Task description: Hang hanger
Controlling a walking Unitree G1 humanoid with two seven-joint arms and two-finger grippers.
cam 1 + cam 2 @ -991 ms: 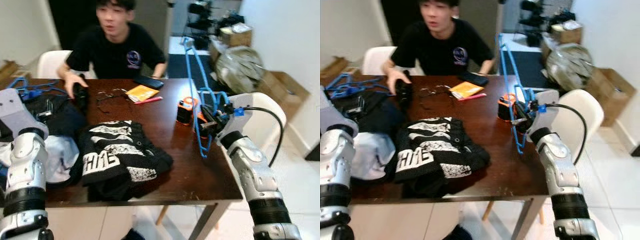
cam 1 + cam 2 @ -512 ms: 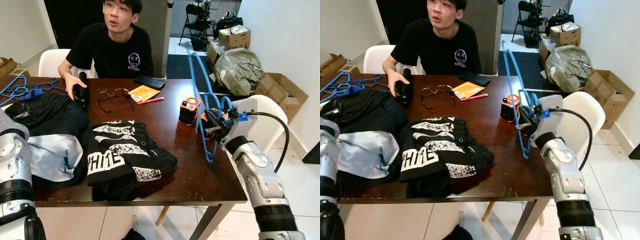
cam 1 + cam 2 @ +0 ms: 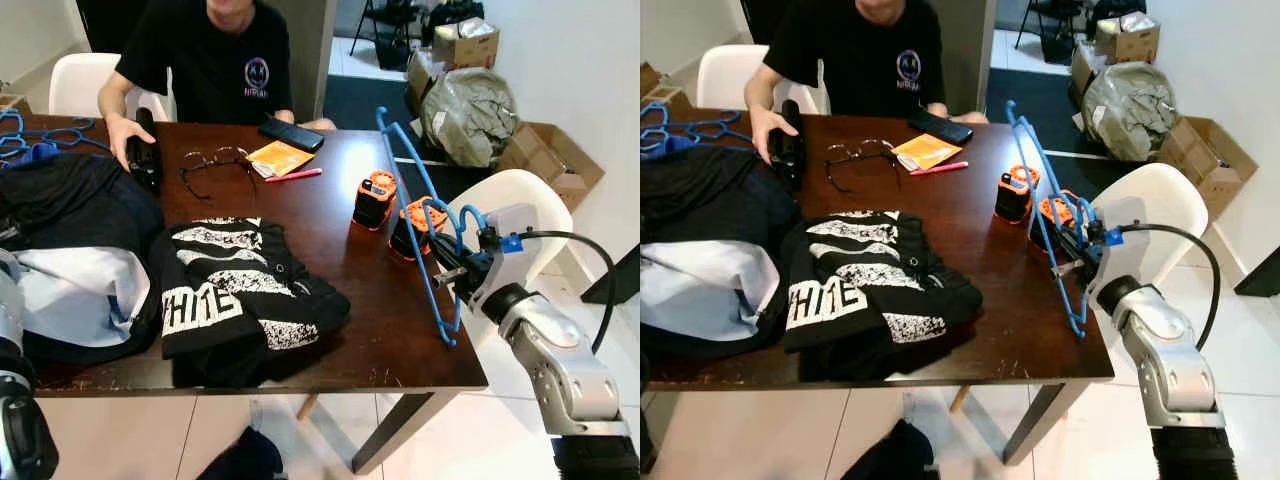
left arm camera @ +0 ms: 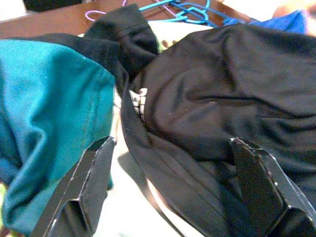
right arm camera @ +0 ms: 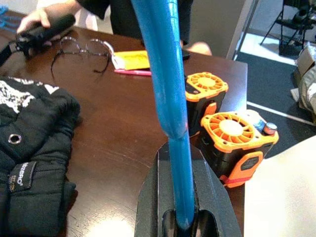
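Head views: I see the right gripper (image 3: 452, 272) raised at the right edge of the dark wooden table (image 3: 330, 250), its fingers clamped on a blue hanger (image 3: 425, 225). The hanger is thin moulded plastic; its long side slants from far and high, above the table's far right part, down towards the near right corner, and its hook curls just beside the gripper. Two orange-and-black fans (image 3: 1012, 195) stand on the table next to it. A folded black shirt with white print (image 3: 235, 290) lies mid-table, and a heap of dark and pale clothes (image 3: 70, 250) lies to the left. More blue hangers (image 3: 680, 125) lie at the far left corner. A person in a black shirt (image 3: 205, 55) sits opposite, one hand (image 3: 125, 135) by a black cylinder. Glasses (image 3: 855, 158), a yellow packet (image 3: 280, 157) and a phone (image 3: 290, 132) lie in front of them. A white chair (image 3: 1140, 215) stands behind my right arm.

Left wrist view: the left gripper (image 4: 173, 192) hangs over soft black and teal cloth (image 4: 59, 108), its fingers (image 4: 91, 182) spread wide and holding nothing.

Right wrist view: the smooth blue bar runs straight out from between the closed fingers, with the ribbed fan grilles and the table's glossy grain behind it.
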